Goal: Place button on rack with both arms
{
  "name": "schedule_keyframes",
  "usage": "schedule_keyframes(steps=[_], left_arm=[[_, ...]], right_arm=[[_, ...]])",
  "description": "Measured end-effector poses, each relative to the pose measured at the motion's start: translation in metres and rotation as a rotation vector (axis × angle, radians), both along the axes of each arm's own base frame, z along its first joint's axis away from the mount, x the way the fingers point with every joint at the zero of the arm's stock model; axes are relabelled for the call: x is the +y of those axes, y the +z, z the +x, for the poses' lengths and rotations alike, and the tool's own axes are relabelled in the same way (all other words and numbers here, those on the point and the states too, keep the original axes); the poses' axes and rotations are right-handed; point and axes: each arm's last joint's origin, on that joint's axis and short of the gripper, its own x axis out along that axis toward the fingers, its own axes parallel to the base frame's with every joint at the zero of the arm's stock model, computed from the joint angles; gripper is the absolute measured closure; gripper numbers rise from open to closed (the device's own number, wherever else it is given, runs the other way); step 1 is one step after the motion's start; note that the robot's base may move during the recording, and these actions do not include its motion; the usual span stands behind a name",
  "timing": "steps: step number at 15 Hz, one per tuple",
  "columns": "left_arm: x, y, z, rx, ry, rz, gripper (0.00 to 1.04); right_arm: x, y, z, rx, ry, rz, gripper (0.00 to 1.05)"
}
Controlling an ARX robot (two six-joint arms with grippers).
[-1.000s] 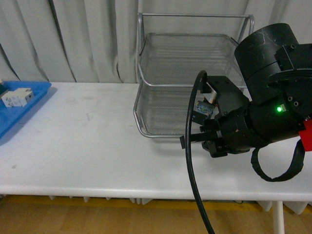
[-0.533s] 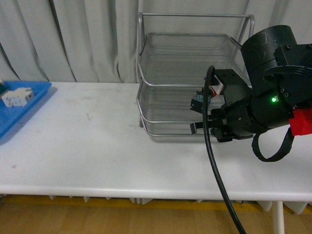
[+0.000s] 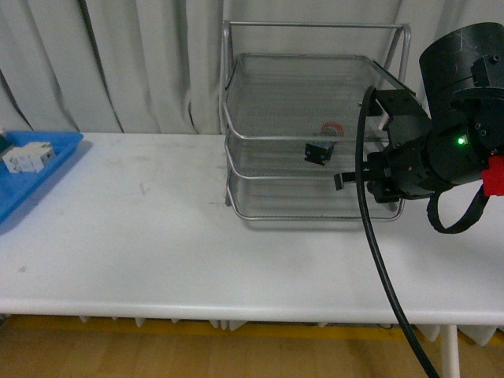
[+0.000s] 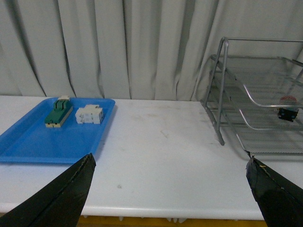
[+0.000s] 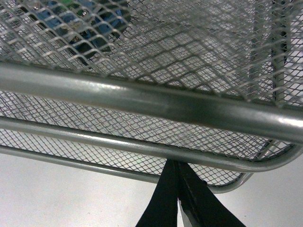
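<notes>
The silver wire-mesh rack [image 3: 260, 102] stands at the back of the white table, right of centre. The button [image 3: 320, 148], red cap and black-and-blue body, lies in its middle tray; it also shows in the left wrist view [image 4: 287, 112] and blurred through the mesh in the right wrist view [image 5: 83, 35]. My right gripper [image 3: 376, 183] is at the rack's front right corner, shut against the rim of a lower tray [image 5: 118, 144]; in the right wrist view the gripper [image 5: 177, 182] has its jaws pressed together. My left gripper [image 4: 170, 189] is open and empty in front of the table's front edge.
A flat blue tray [image 3: 61, 151] lies at the table's left edge, holding a white blocky component [image 3: 27, 157]; the left wrist view shows the tray [image 4: 28, 142] with a green-and-cream switch block [image 4: 58, 112] beside the white one [image 4: 90, 114]. Grey curtains hang behind.
My right arm has moved right and back with the rack's middle tray. This tray has slid back into the frame, and the button now shows in the middle tray.
</notes>
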Motion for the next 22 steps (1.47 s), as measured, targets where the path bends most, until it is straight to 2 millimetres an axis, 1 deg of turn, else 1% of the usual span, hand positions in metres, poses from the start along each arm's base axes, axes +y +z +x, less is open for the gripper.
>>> schedule_keyframes(steps=[2,4,5,6,8,9,10,11,12,14,15,16,17,19,20,21,22], left_arm=[[0.0,0.0,0.0,0.0,0.0,0.0,0.07],[0.0,0.0,0.0,0.0,0.0,0.0,0.07],[0.0,0.0,0.0,0.0,0.0,0.0,0.07],[0.0,0.0,0.0,0.0,0.0,0.0,0.07],[0.0,0.0,0.0,0.0,0.0,0.0,0.07],[0.0,0.0,0.0,0.0,0.0,0.0,0.07],[0.0,0.0,0.0,0.0,0.0,0.0,0.07],[0.0,0.0,0.0,0.0,0.0,0.0,0.07],[0.0,0.0,0.0,0.0,0.0,0.0,0.07],[0.0,0.0,0.0,0.0,0.0,0.0,0.07],[0.0,0.0,0.0,0.0,0.0,0.0,0.07],[0.0,0.0,0.0,0.0,0.0,0.0,0.07],[0.0,0.0,0.0,0.0,0.0,0.0,0.07],[0.0,0.0,0.0,0.0,0.0,0.0,0.07],[0.0,0.0,0.0,0.0,0.0,0.0,0.07],[0.0,0.0,0.0,0.0,0.0,0.0,0.07],[0.0,0.0,0.0,0.0,0.0,0.0,0.07]], right_arm=[[0.001,-0.001,-0.002,-0.003,0.005,0.002,1.03],[0.005,-0.002,-0.011,0.028,0.029,0.02,1.03],[0.01,0.01,-0.029,0.035,0.066,0.059,1.03],[0.011,0.027,-0.042,-0.005,0.088,0.098,1.03],[0.004,0.057,-0.074,-0.089,0.109,0.17,1.03],[-0.004,0.067,-0.092,-0.119,0.107,0.218,1.03],[-0.013,0.073,-0.104,-0.136,0.095,0.243,1.03],[-0.028,0.081,-0.118,-0.155,0.063,0.276,1.03],[-0.043,0.091,-0.125,-0.193,0.018,0.297,1.03],[-0.07,0.11,-0.13,-0.275,-0.068,0.317,1.03],[-0.08,0.114,-0.132,-0.491,-0.146,0.242,1.03],[-0.086,0.11,-0.149,-0.611,-0.216,0.154,1.03],[-0.084,0.104,-0.173,-0.664,-0.217,0.106,1.03],[-0.084,0.115,-0.21,-0.709,-0.209,0.08,1.03],[-0.084,0.115,-0.228,-0.748,-0.205,0.077,1.03],[-0.084,0.109,-0.239,-0.762,-0.204,0.072,1.03],[-0.084,0.1,-0.244,-0.746,-0.204,0.07,1.03]])
